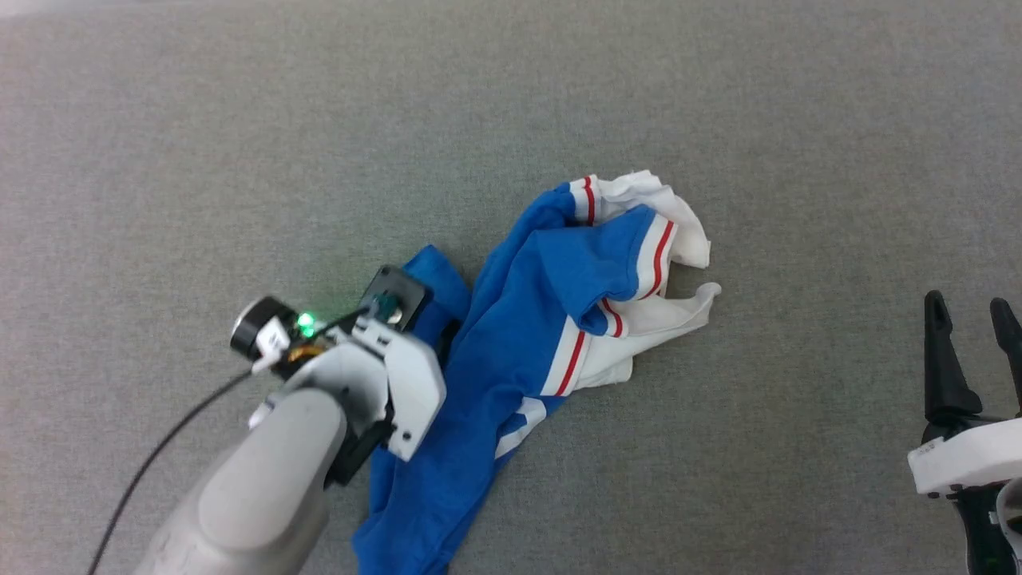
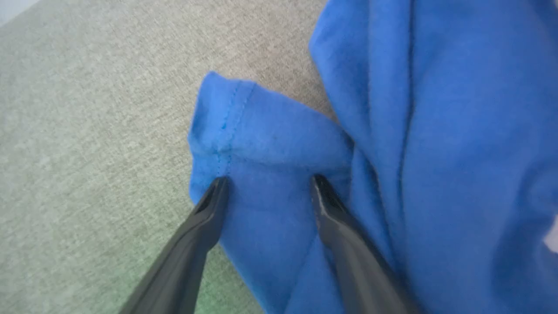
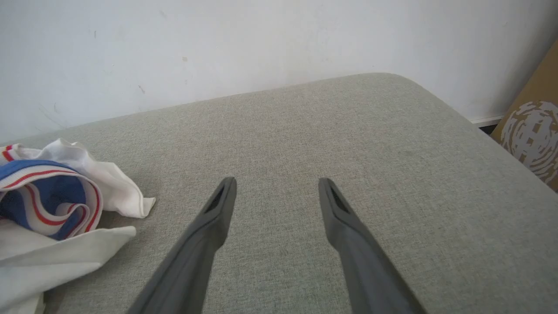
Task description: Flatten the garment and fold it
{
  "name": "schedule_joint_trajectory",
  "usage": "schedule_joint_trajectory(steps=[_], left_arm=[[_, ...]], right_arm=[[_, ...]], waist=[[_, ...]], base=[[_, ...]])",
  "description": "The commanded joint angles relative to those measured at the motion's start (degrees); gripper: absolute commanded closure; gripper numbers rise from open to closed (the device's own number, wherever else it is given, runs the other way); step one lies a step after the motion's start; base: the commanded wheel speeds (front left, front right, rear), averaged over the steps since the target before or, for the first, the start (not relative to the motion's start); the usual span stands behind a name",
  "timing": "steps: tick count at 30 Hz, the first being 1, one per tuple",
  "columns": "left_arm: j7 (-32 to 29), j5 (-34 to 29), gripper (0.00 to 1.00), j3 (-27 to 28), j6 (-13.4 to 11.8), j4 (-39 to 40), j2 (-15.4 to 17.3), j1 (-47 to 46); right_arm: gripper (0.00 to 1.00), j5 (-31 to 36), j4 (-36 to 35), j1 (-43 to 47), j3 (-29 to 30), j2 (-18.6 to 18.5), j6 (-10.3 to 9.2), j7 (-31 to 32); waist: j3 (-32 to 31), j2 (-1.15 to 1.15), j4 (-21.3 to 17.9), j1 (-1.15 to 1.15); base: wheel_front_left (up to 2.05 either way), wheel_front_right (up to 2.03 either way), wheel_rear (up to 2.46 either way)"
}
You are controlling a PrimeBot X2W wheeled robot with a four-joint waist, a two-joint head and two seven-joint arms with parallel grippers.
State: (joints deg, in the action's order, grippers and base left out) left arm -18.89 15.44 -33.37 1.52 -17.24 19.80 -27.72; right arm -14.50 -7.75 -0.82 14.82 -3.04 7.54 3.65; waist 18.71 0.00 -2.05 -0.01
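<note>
Looking down on a grey woven cushion [image 1: 239, 120], with a white wall [image 3: 261, 39] rising behind it and a printed cardboard box [image 3: 532, 135] leaning at 3 o'clock in the right wrist view. Finding the garment [image 1: 511, 335] lying crumpled at the centre of the head view, trailing toward 6 o'clock, its white sleeves [image 1: 671, 231] bunching at the heap's 1 o'clock end.

Seeing the left gripper [image 2: 268, 179] hovering at the heap's 9 o'clock edge, fingers standing apart, straddling a stitched blue hem corner [image 2: 222, 113] without clamping it. Seeing the right gripper [image 1: 968, 299] sitting at 4 o'clock, well apart from the cloth, fingers likewise spread and holding nothing.

Judging the jersey to be light, soft and limp: likely sagging from any pinch, bunching when pushed, and dragging on the woven cushion rather than sliding freely. Judging flattening as not yet done, with layers lying twisted over one another.

Favouring a hold on that hem corner, biting across the stitching where doubled cloth is giving more thickness, and a second hold near the sleeve end for spreading. Risking catching one layer alone.
</note>
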Motion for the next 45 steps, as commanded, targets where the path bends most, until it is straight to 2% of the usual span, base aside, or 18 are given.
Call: schedule_joint_trajectory(steps=[1,2,3,8,12,15,18,23,24,25,26,27,28,33,38,41,45], left_arm=[[-4.3,-0.8,0.5,-1.7,1.0,-4.3,0.1,-0.3],[-4.4,-0.6,0.68,-1.9,1.3,-4.4,-0.2,-0.9],[-4.1,-0.3,1.0,-1.7,1.4,-4.2,-0.5,-1.3],[-2.2,0.5,1.0,-0.9,1.8,-1.3,-1.0,-3.4],[0.8,2.2,1.0,2.8,0.9,4.9,-0.6,-6.8],[2.9,2.8,1.0,7.3,-1.7,10.1,0.8,-9.9],[3.6,2.1,1.0,12.1,-5.2,13.7,3.8,-11.8],[2.8,1.6,1.0,19.4,-11.8,13.6,8.0,-10.0],[2.7,1.6,0.95,20.3,-12.9,12.8,8.3,-8.9],[2.7,1.8,0.76,21.0,-13.8,11.9,8.5,-7.9],[2.8,2.0,0.53,21.4,-14.5,10.8,8.5,-6.7],[3.3,2.3,0.06,21.8,-15.0,9.9,8.1,-5.7],[4.2,3.1,0.0,22.3,-15.5,9.0,7.4,-5.0],[13.4,5.2,0.0,23.8,-16.2,8.7,3.2,-3.6],[25.8,6.0,0.0,24.9,-16.6,17.4,-0.7,-0.5],[30.7,5.1,0.0,25.0,-17.4,23.8,-1.4,6.2],[33.0,1.5,0.0,24.0,-19.9,30.5,-2.0,18.1]], right_arm=[[0.0,0.6,-0.6,-0.8,0.3,0.2,-0.05,0.4],[0.0,0.7,-0.7,-0.9,0.4,0.2,-0.05,0.5],[0.0,0.7,-0.7,-0.9,0.6,0.2,-0.05,0.5],[0.0,0.8,-0.8,-0.8,1.2,0.2,-0.05,0.5],[0.0,0.8,-0.8,-1.1,1.0,0.2,-0.05,0.5],[0.0,0.8,-1.0,-1.3,0.7,0.2,-0.05,0.5],[0.0,0.7,-0.9,-1.5,0.4,0.2,-0.05,0.4],[0.0,0.6,-0.5,-1.8,0.6,0.2,-0.05,-0.1],[0.0,0.6,-0.4,-1.8,0.6,0.2,-0.05,-0.1],[0.0,0.6,-0.3,-1.9,0.5,0.2,-0.05,-0.2],[0.0,0.6,-0.2,-1.9,0.5,0.2,-0.05,-0.3],[0.0,0.7,-0.1,-2.0,0.5,0.2,-0.05,-0.3],[0.0,0.7,0.0,-2.1,0.4,0.2,-0.05,-0.3],[0.0,1.2,0.1,-2.3,0.1,0.2,-0.05,-0.2],[0.0,1.7,0.4,-1.8,0.0,0.2,-0.05,0.1],[0.0,1.6,0.6,-0.9,-0.5,0.2,-0.05,0.2],[0.0,1.4,0.3,0.5,-1.2,0.2,-0.05,0.5]], waist=[[1.3,0.0,-0.5,0.01],[1.5,0.0,-0.5,0.01],[1.6,0.0,-0.5,0.01],[1.7,0.0,0.0,0.01],[1.6,0.0,0.8,0.01],[1.8,0.0,1.1,0.01],[2.1,0.0,1.2,0.01],[3.0,0.0,0.9,0.01],[3.2,0.0,0.8,0.01],[3.4,0.0,0.7,0.01],[3.5,0.0,0.7,0.01],[3.7,0.0,0.6,0.01],[3.9,0.0,0.6,0.01],[3.9,0.0,1.0,0.01],[1.5,0.0,1.8,0.01],[-0.5,0.0,2.4,0.01],[-3.0,0.0,3.5,0.01]], base=[[0.0,0.0,0.0],[0.0,0.0,0.0],[0.0,0.0,0.0],[0.0,0.0,0.0],[0.0,0.0,0.0],[0.0,0.0,0.0],[0.0,0.0,0.0],[0.0,0.0,0.0],[0.0,0.0,0.0],[0.0,0.0,0.0],[0.0,0.0,0.0],[0.0,0.0,0.0],[0.0,0.0,0.0],[0.0,0.0,0.0],[0.0,0.0,0.0],[0.0,0.0,0.0],[0.0,0.0,0.0]])
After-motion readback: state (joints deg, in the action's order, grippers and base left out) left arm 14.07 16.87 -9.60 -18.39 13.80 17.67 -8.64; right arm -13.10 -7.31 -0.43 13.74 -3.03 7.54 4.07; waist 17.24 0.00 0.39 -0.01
